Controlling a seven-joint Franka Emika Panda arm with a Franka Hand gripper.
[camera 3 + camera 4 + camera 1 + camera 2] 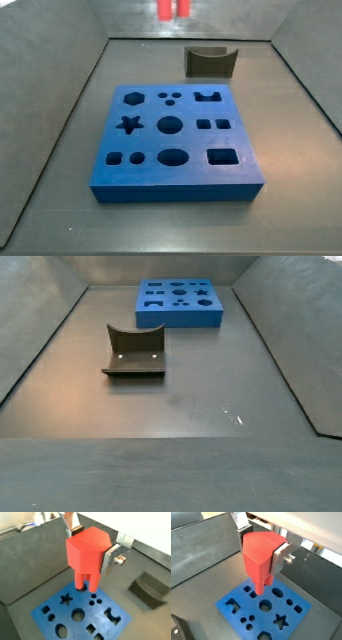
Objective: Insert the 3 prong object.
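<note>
The 3 prong object (87, 554) is clamped in the hand (93, 537), prongs down, hanging above the blue board (83, 614). If the prongs are misaligned with the three small holes (95, 601), they could jam on the board's surface.

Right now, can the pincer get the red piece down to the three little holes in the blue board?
Probably yes. The pincer holds the 3 prong object with its prongs pointing down over the blue board, and nothing lies between them and the three small holes.
</note>
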